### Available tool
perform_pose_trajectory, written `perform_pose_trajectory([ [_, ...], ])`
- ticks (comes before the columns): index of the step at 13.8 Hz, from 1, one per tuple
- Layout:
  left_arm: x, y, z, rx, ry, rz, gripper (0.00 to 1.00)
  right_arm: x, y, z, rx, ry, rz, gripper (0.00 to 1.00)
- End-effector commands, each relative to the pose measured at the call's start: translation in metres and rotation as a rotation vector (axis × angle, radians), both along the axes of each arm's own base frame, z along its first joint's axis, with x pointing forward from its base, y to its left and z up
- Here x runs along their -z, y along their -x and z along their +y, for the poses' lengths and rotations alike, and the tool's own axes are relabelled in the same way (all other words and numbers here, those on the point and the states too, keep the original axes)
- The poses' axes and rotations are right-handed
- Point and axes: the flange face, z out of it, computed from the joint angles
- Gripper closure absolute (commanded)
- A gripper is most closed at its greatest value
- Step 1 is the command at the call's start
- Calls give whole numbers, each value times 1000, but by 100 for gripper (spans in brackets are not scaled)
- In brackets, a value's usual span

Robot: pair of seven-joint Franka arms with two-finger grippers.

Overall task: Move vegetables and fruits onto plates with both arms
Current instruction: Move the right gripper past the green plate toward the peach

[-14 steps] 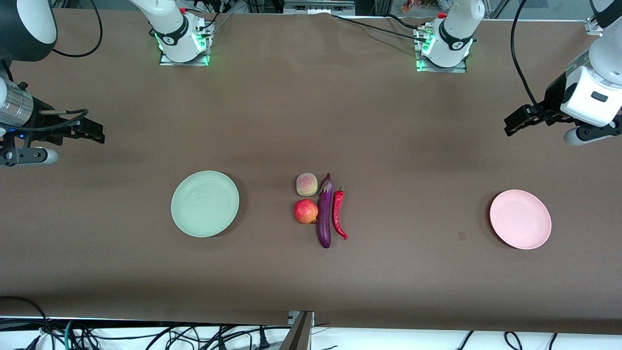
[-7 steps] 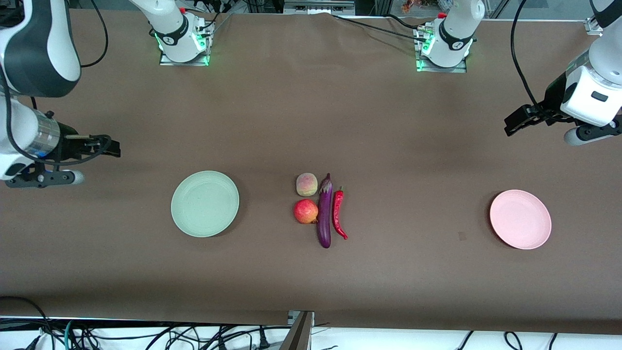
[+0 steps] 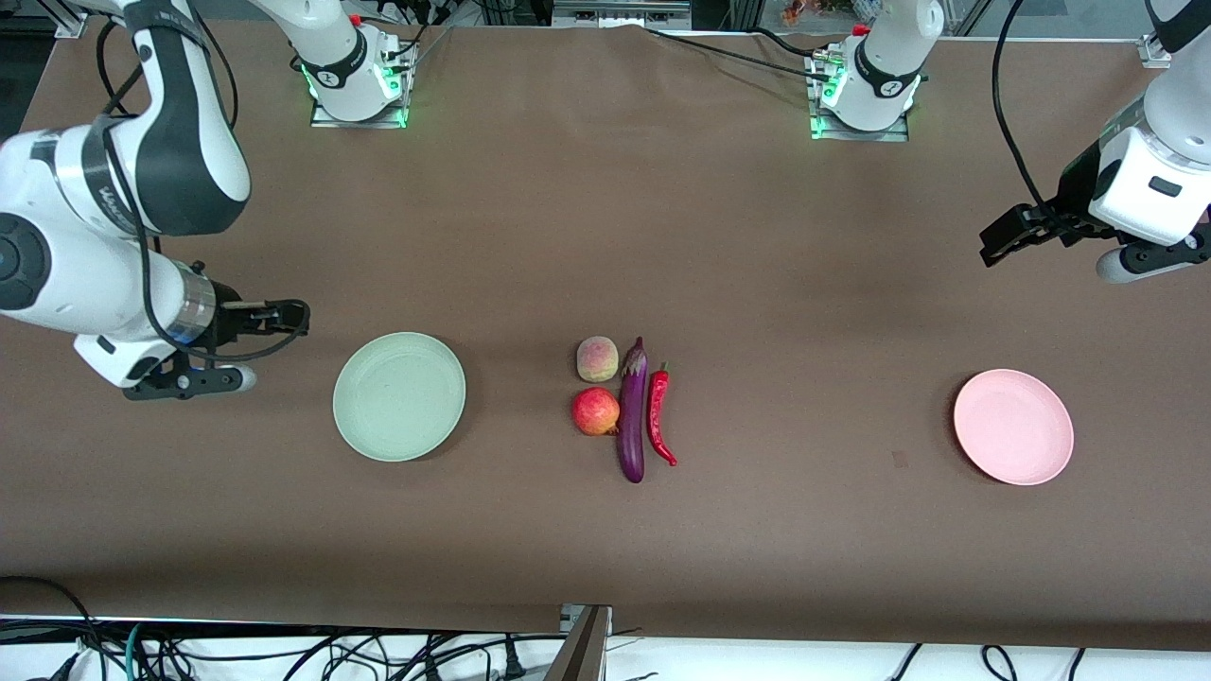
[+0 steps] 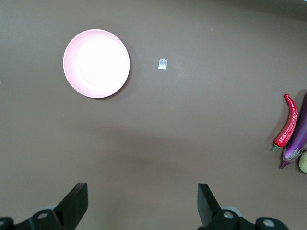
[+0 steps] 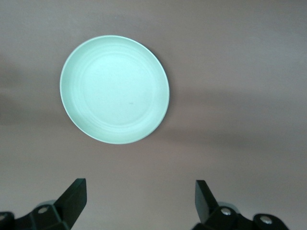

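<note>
Mid-table lie a purple eggplant (image 3: 632,414) and a red chili pepper (image 3: 658,413) side by side, with a yellow-pink peach (image 3: 597,359) and a red pomegranate-like fruit (image 3: 595,411) beside the eggplant. The mint green plate (image 3: 398,396) sits toward the right arm's end, the pink plate (image 3: 1012,427) toward the left arm's end. Both plates hold nothing. My right gripper (image 3: 284,317) hangs open over bare table beside the green plate (image 5: 114,89). My left gripper (image 3: 995,243) hangs open over the table near the pink plate (image 4: 96,63). The left wrist view also catches the chili (image 4: 288,121) and eggplant (image 4: 296,140).
The two arm bases (image 3: 355,80) (image 3: 866,90) stand along the edge farthest from the front camera. A small pale tag (image 4: 163,64) lies on the brown cloth near the pink plate. Cables hang below the table's near edge (image 3: 284,653).
The right arm has swung in from the table's end toward the green plate, gripper still open. The left arm has barely moved. Produce and plates are unmoved.
</note>
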Motion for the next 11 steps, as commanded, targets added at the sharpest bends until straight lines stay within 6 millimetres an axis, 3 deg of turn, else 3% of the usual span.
perform_pose_trajectory([
  [1, 9, -1, -4, -2, 9, 10, 0, 27, -13, 6, 35, -24, -15, 0],
  [4, 8, -2, -4, 9, 6, 9, 0, 53, -19, 30, 55, -19, -32, 0],
  [9, 21, -6, -3, 5, 8, 39, 0, 69, -16, 79, 102, -12, -53, 0],
  [11, 22, -6, -4, 17, 7, 46, 0, 75, -8, 117, 156, -28, -55, 0],
])
